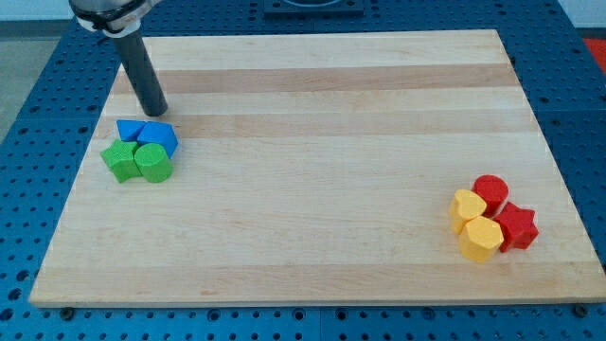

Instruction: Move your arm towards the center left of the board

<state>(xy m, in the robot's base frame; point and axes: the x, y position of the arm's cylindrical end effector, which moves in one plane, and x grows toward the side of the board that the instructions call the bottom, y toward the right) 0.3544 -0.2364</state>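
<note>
My tip [154,112] rests on the wooden board [312,170] near the view's upper left, just above a cluster of blocks. That cluster holds a blue triangular block [132,131], a blue block [159,136], a green star-like block [120,160] and a green cylinder [153,163], all touching. The tip stands a short gap above the blue blocks, not touching them. At the view's lower right sit a red cylinder [490,192], a red star-like block [517,227], a yellow heart-like block [467,207] and a yellow hexagonal block [480,239].
The board lies on a blue perforated table [38,114]. The arm's dark rod [140,66] comes down from the view's top left.
</note>
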